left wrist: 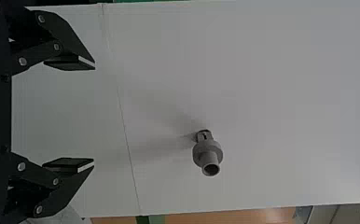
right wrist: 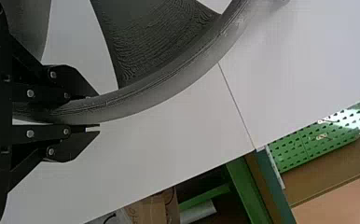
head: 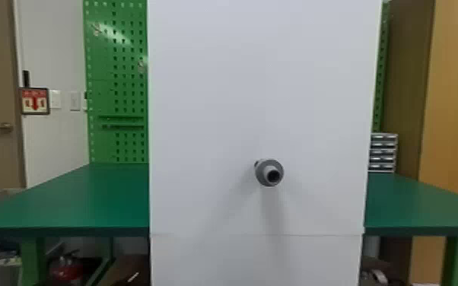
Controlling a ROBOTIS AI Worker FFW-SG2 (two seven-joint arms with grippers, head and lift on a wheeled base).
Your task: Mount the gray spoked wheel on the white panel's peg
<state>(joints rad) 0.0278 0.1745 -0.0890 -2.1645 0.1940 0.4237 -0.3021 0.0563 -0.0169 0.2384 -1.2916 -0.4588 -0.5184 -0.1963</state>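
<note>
**Gray wheel (right wrist: 169, 84) held in the right gripper (right wrist: 98, 112), before the white panel (head: 239, 95)**

The wheel is in front of the panel, its curved rim caught between the right gripper's two flat fingers, which sit narrow, one on each side of it. A broad spoke (right wrist: 150, 42) runs inward from the rim, its surface finely ridged.

The peg (head: 264, 169) juts out of the panel, a gray stub with a thick collar and a hollow round end. Soft shadows trail down the panel below it, and a thin seam crosses lower down.

The left gripper (left wrist: 94, 115) is in front of the panel too, its fingers spread wide with nothing between them but air.

Behind the panel, I can see the green table (head: 68, 201) reaching out on both sides. A green pegboard (head: 125, 49) stands at the back on the left, near a red-and-white sign (head: 34, 100) on the wall. On the right, a stack of little drawers (head: 384, 152) stands close beside the panel's edge. Under the table on the left is a red fire extinguisher (head: 66, 270).
</note>
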